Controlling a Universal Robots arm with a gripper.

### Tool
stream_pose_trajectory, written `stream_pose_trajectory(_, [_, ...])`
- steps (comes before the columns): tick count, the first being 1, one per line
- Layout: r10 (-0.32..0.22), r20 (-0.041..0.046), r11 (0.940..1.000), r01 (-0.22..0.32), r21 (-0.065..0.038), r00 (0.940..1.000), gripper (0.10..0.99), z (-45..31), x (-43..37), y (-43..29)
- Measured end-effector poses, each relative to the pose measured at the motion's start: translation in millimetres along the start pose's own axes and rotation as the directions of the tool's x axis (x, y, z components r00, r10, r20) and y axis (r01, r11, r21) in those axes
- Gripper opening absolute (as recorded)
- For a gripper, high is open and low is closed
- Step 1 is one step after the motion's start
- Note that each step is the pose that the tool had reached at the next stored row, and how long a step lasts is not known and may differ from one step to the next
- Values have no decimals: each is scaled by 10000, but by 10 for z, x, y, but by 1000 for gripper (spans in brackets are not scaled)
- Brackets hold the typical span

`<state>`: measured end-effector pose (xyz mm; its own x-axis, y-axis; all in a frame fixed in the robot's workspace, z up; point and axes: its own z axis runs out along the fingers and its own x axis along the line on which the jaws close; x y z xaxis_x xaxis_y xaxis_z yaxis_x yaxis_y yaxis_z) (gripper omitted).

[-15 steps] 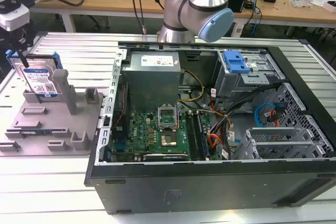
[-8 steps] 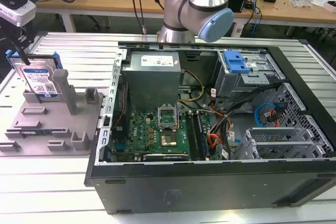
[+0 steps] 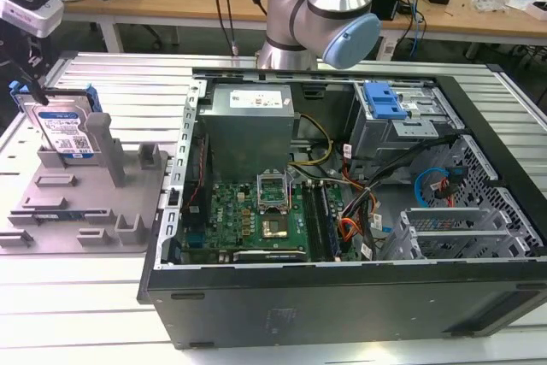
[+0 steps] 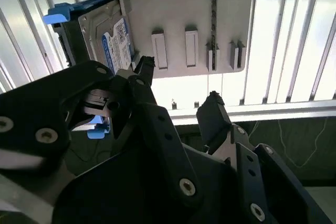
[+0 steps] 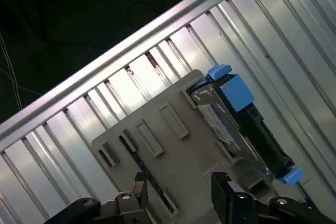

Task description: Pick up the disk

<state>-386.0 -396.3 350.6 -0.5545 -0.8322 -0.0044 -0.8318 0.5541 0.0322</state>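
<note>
Bright o/head light, glare on table (image 4: 294, 35).

I count one disk (image 3: 64, 130), one grey holder tray (image 3: 85, 211) and one open computer case (image 3: 342, 305). In the case there is one blue drive bracket (image 3: 384, 100), one power supply box (image 3: 248, 121) and one green motherboard (image 3: 248, 211). There is one ribbed worktop (image 3: 120, 83). My one hand (image 4: 178, 82) has two fingers (image 4: 215, 119).
</note>
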Motion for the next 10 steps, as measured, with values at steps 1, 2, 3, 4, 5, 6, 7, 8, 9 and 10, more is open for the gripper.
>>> stream_pose_trajectory(1, [-157,-4,9999,157,2,9999,600,0,0,0])
stream_pose_trajectory(2, [-342,-8,9994,342,5,9994,600,1,0,-1])
stream_pose_trajectory(3, [-491,-12,9988,491,6,9988,600,1,-1,-1])
stream_pose_trajectory(4, [-747,-18,9972,747,8,9972,600,2,-1,-1])
stream_pose_trajectory(5, [-907,-23,9959,907,9,9959,600,2,-1,-1])
stream_pose_trajectory(6, [-1150,-29,9934,1150,11,9934,600,3,-1,-1])
stream_pose_trajectory(7, [-1387,-34,9903,1387,13,9903,600,4,-1,-1])
stream_pose_trajectory(8, [-1571,-39,9876,1571,15,9876,600,4,-1,-1])
stream_pose_trajectory(9, [-1937,-49,9811,1937,18,9811,600,5,-1,-1])
stream_pose_trajectory(10, [-2217,-56,9751,2217,20,9751,600,6,-1,-1])
